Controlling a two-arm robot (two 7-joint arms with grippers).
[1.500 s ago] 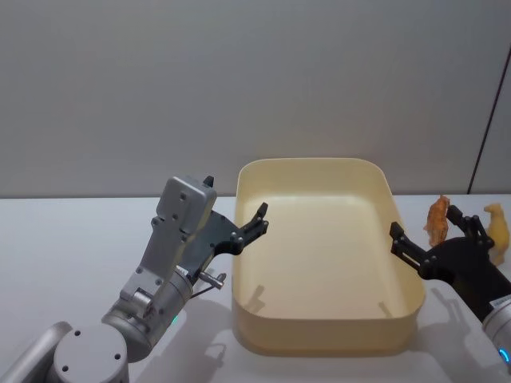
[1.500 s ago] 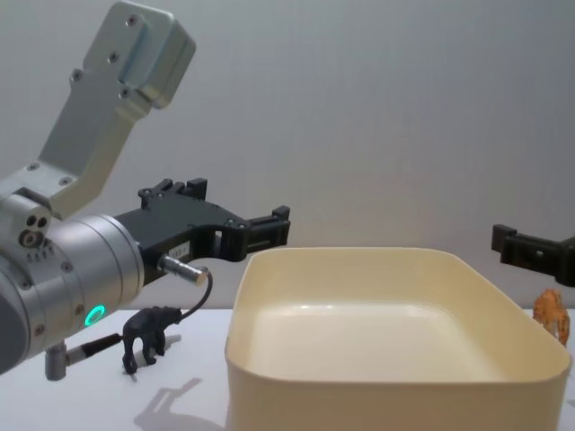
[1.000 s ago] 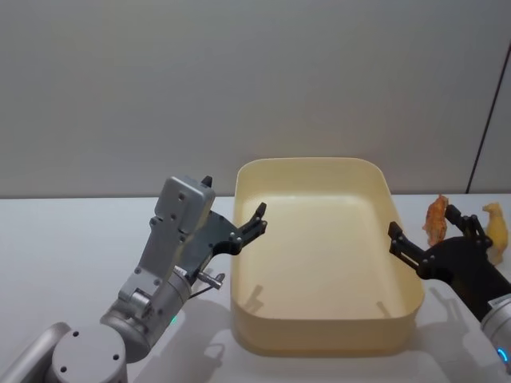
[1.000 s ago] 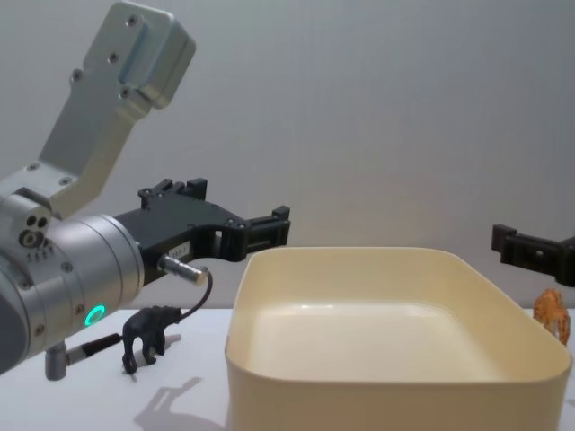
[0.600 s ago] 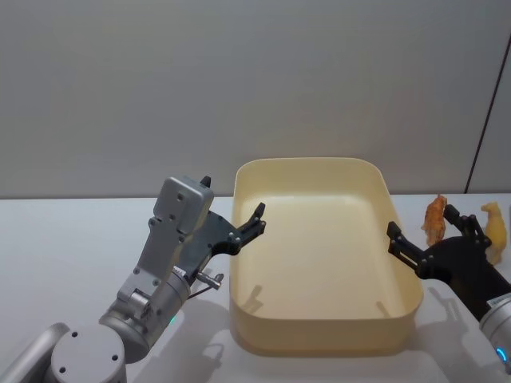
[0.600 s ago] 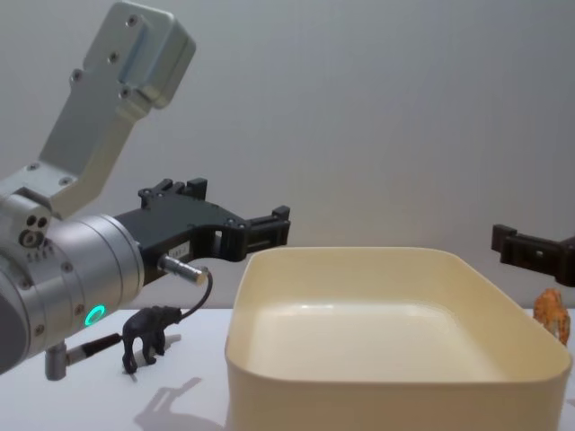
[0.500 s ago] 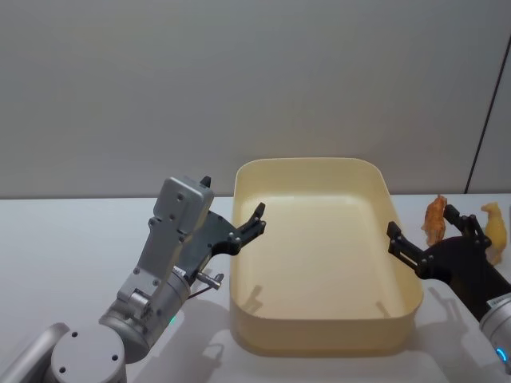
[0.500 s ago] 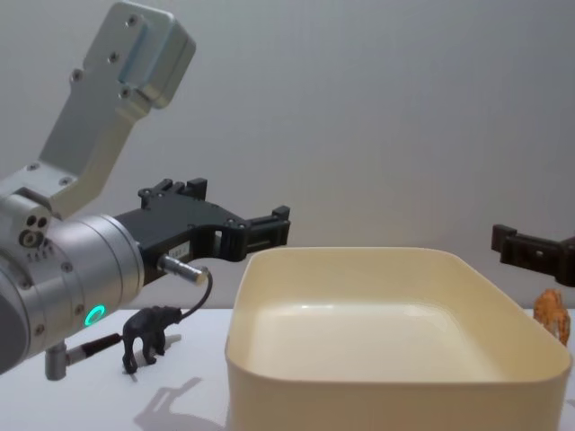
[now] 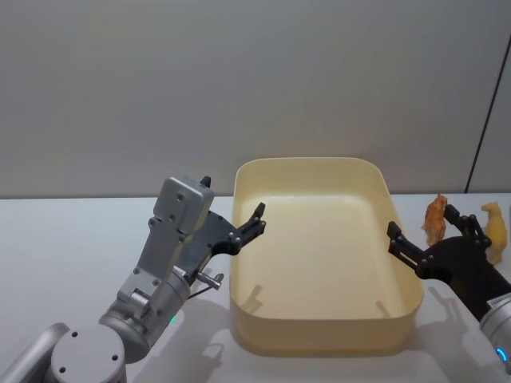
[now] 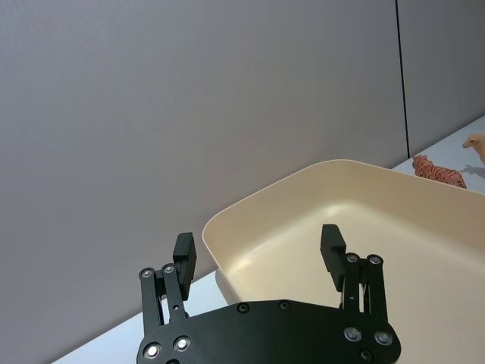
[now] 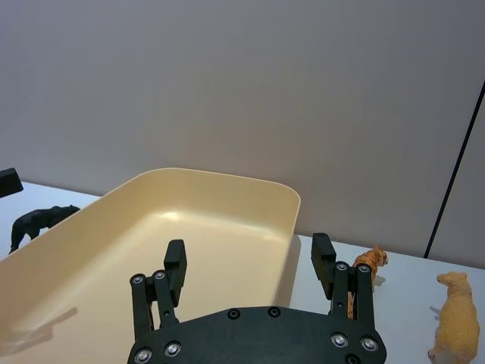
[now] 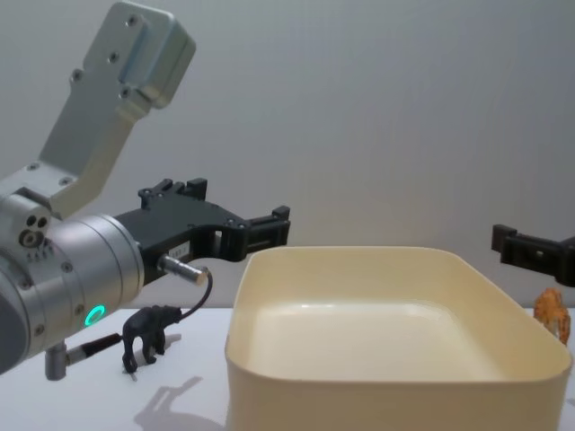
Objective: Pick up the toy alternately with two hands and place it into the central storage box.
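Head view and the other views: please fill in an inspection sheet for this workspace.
Surface: white table, carrying the box and the toys.
Job's things: cream storage box, no toy inside; black animal toy to its left; orange tiger toy and pale yellow animal toy to its right.
Clutter: nothing seen.
End effectors: left end effector open, holding nothing, hovering at the box's left rim; right end effector open, holding nothing, at the box's right side near the tiger.
Cables: short black cable looped at the left wrist.
Surroundings: plain grey wall, with a dark vertical seam at the right.
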